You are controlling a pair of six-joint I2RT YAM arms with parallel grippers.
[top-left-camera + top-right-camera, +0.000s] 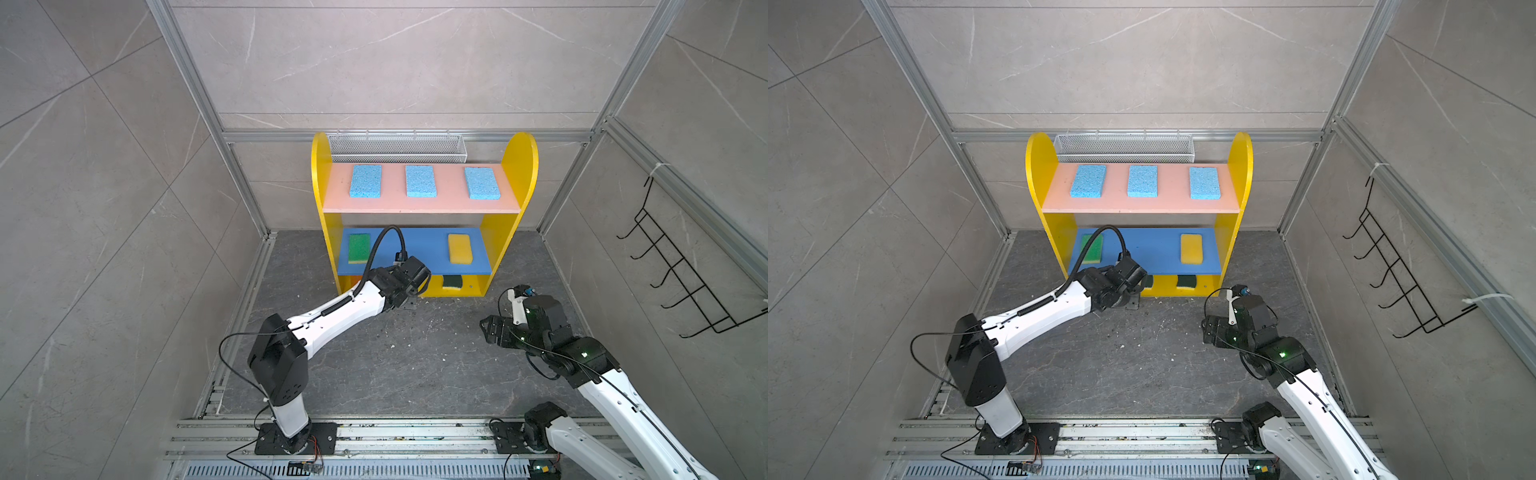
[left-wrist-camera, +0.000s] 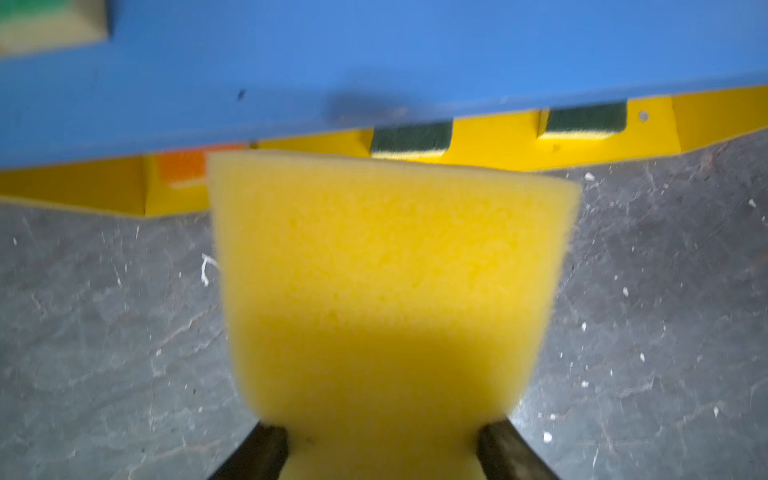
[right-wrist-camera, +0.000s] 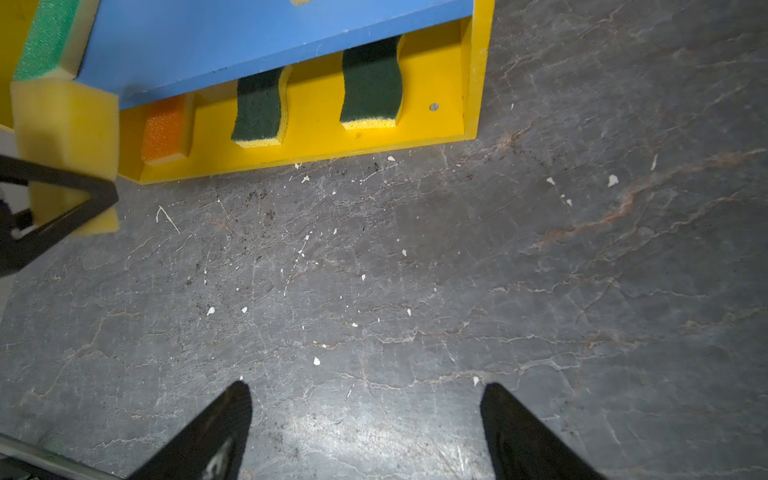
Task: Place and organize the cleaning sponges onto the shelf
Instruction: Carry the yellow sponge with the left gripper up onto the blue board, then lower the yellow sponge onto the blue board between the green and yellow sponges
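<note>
Off to the left, the left gripper [image 2: 380,436] pinches a yellow sponge [image 2: 390,270] by its end, just in front of the shelf [image 1: 519,166], near the blue board [image 1: 415,245]. Up on the pink board [image 1: 415,203], three blue sponges [image 1: 420,181] lie in a row. The blue board carries a green sponge [image 1: 359,248] and a second yellow sponge [image 1: 460,248], well apart. Below lie an orange sponge [image 3: 164,129] and two scourers [image 3: 257,110]. Farther right, the right gripper [image 3: 366,388] hangs over the floor [image 3: 415,270], fingers spread, empty.
</note>
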